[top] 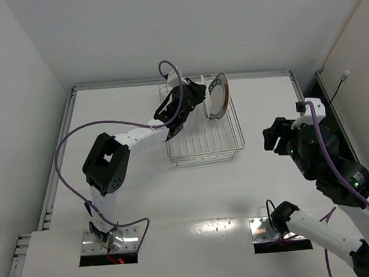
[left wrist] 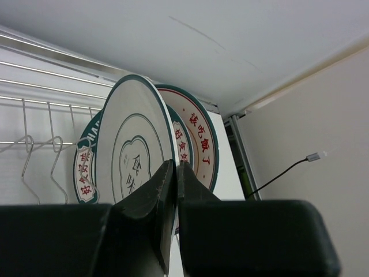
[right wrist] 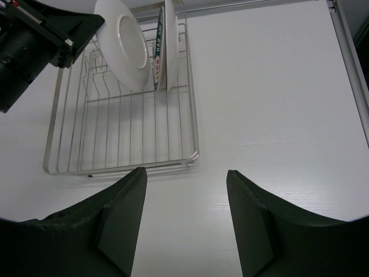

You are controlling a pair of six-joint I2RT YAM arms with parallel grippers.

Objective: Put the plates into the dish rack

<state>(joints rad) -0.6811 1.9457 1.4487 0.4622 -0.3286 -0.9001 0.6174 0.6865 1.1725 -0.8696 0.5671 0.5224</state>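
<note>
**Left gripper and third plate at the dish rack.** The left gripper (left wrist: 176,168) is closed tight on the lower rim of the nearest plate (left wrist: 130,144), whose edge runs up between the two fingers. The plate therefore lies directly ahead of the gripper, with its flat plane in line with the fingers. It stands on edge and leans slightly. Its face carries a thin green rim line and dark characters at the centre.

Just behind it, upright and close-packed, stand a teal-banded plate (left wrist: 85,173) and a red-lettered plate (left wrist: 203,138). All three plates sit at the far right end of the dish rack (top: 204,146), at upper centre of the overhead view. The rest of the rack holds nothing, and its upright prongs (left wrist: 51,156) stand bare at the left of the left wrist view. Whether the nearest plate's lower edge already rests on the wires cannot be told.

The right gripper (right wrist: 184,179) is about half open and holds nothing. It hangs over bare tabletop (top: 144,198) beside the rack's near edge, well apart from the plates. The left arm is the nearer one. By this layout, the next step is probably to release the plate and draw the gripper straight back along the plate's plane, so that the stack is not tipped.
</note>
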